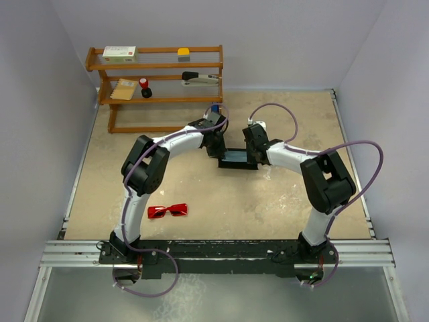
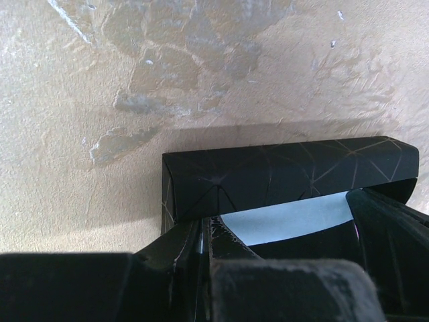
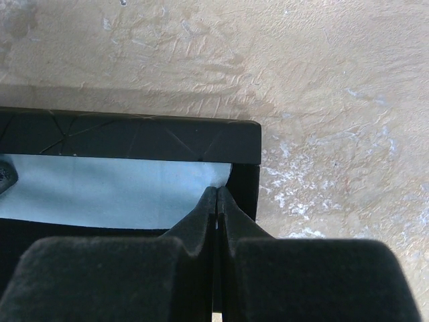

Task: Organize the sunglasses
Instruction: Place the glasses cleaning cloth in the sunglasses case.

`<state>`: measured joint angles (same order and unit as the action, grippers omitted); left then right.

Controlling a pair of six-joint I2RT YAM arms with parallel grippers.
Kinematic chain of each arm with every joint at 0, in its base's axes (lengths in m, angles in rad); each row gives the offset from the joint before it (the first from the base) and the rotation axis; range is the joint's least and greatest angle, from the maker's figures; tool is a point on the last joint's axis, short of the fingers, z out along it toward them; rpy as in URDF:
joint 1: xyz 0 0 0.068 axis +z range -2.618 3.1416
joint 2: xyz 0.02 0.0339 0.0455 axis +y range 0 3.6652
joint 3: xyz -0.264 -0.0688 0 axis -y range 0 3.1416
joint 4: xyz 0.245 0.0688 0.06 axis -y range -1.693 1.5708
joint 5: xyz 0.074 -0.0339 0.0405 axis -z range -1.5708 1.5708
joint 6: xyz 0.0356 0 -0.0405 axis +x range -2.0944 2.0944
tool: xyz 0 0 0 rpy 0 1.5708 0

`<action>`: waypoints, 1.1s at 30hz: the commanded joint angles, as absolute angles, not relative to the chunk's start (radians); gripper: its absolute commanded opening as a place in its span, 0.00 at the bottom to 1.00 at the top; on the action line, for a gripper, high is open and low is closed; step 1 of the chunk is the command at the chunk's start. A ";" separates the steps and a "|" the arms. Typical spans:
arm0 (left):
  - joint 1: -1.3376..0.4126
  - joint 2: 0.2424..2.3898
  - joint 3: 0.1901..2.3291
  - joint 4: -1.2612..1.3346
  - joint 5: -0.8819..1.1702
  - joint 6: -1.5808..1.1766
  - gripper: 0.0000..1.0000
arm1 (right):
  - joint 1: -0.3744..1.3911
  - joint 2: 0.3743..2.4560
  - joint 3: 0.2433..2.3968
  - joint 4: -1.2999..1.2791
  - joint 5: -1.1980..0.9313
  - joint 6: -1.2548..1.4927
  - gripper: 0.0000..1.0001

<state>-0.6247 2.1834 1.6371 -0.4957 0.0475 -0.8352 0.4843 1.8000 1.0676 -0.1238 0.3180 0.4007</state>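
While holding left end effector (image 2: 204, 225) and right end effector (image 3: 216, 191) shut at the case (image 1: 235, 159), grasp unclear, leaving sunglasses (image 1: 167, 210) lying unpacked.

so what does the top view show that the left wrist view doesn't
Only the top view: the sunglasses lying near the left arm's base, the shelf and the right gripper. Only the left wrist view: the thin line pattern on the case lid and a clear look at the blue cloth inside. Both: the case, the shut left gripper at its end, and the table.
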 commanded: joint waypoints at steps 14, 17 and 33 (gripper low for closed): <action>-0.615 2.225 1.711 -0.526 -0.043 -0.809 0.00 | 0.485 1.848 1.141 -0.124 0.372 0.385 0.00; -0.617 2.219 1.711 -0.534 -0.052 -0.802 0.00 | 0.485 1.848 1.140 -0.127 0.376 0.389 0.00; -0.623 2.116 1.729 -0.595 -0.116 -0.740 0.27 | 0.486 1.756 1.126 -0.113 0.367 0.400 0.17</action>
<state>-0.6296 2.1971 1.6928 -0.5488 -0.0589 -0.7746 0.4896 1.8256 1.1088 -0.1127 0.3450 0.4011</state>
